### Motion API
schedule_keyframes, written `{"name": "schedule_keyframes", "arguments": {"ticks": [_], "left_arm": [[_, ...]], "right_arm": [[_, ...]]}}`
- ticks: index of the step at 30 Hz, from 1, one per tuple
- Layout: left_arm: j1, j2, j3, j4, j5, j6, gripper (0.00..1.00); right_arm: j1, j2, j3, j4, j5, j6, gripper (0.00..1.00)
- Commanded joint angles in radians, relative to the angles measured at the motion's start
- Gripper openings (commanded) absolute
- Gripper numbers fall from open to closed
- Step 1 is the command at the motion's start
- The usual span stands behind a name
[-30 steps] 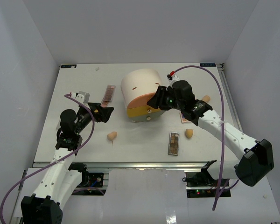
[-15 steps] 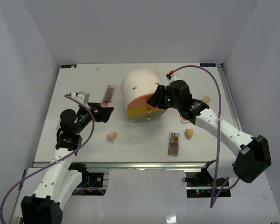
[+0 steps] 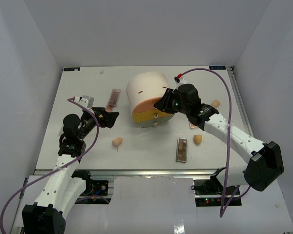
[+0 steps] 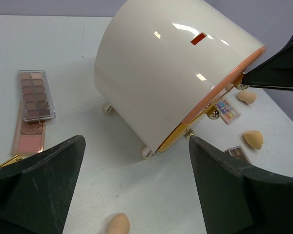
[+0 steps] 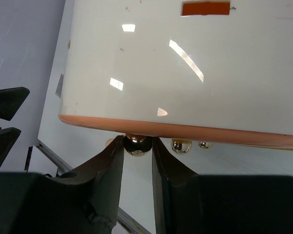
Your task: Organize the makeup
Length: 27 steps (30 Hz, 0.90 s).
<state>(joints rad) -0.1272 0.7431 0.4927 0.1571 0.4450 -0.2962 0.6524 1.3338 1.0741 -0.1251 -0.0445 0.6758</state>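
Right pincer: pinching gold drawer knob.
Left pincer: spread wide, holding nothing.
Makeup: palettes beyond and right of left pincer, sponge near its tips.
Progress: barely begun, nothing stowed.

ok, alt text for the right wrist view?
The right gripper has its two dark fingers either side of a shiny round knob under the pink edge of a cream cylinder; contact is unclear. Two more knobs sit to its right.

Brown/pink palettes flat, beige egg sponges scattered, sep
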Motion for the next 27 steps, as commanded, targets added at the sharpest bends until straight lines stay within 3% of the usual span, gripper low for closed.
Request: {"name": "schedule_keyframes", "arguments": {"ticks": [1, 19, 27], "left_arm": [[0.005, -0.004, 0.038, -0.003, 0.008, 0.009, 0.98], [0.005, 0.001, 0.038, -0.005, 0.002, 0.014, 0.98], [0.005, 0.007, 0.038, -0.006, 0.001, 0.014, 0.98]], "right_arm": [[0.006, -0.052, -0.025, 0.063, 0.005, 0.000, 0.25], [-0.006, -0.204, -0.192, 0.022, -0.174, -0.116, 0.24], [-0.010, -0.264, -0.186, -0.023, -0.209, -0.174, 0.26]]}}
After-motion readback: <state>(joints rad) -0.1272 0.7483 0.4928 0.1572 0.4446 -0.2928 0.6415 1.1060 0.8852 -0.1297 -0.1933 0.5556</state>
